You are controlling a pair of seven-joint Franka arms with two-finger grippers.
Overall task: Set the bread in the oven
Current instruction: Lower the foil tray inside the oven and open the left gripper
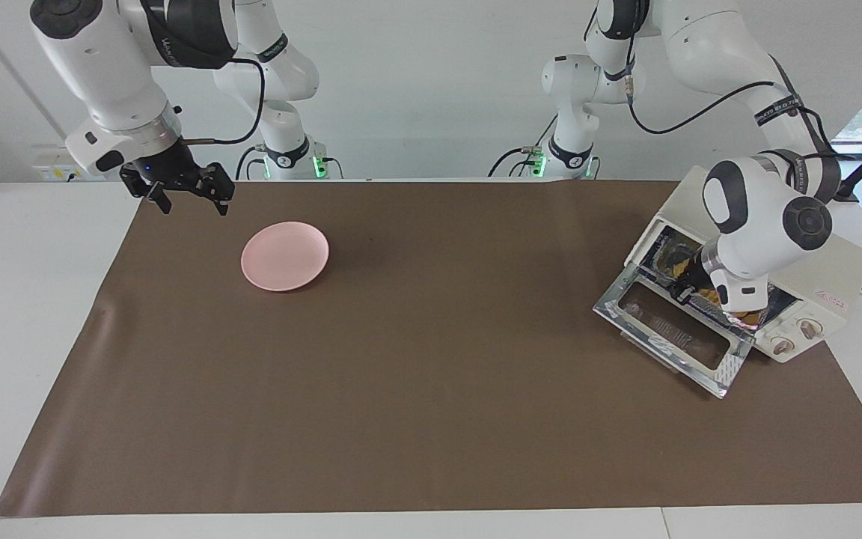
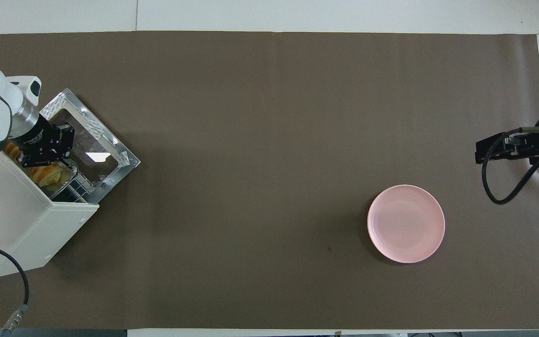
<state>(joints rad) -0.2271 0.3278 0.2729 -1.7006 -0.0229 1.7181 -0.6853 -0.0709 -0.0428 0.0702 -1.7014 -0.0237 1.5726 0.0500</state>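
Note:
The cream-white oven (image 1: 842,269) stands at the left arm's end of the table, its glass door (image 1: 670,329) dropped open. The yellow-orange bread (image 1: 675,260) lies inside the oven opening, and its ends show on either side of my left gripper (image 1: 693,288). That gripper reaches into the opening right at the bread. In the overhead view the left gripper (image 2: 59,161) covers the middle of the bread (image 2: 47,177), inside the oven (image 2: 21,220). My right gripper (image 1: 188,193) is open and empty and waits over the table's edge at the right arm's end; it also shows in the overhead view (image 2: 480,152).
A round pink plate (image 1: 285,256) lies bare on the brown mat (image 1: 431,389) toward the right arm's end, also in the overhead view (image 2: 406,223). The oven's power cable (image 2: 17,281) runs off the table near the robots.

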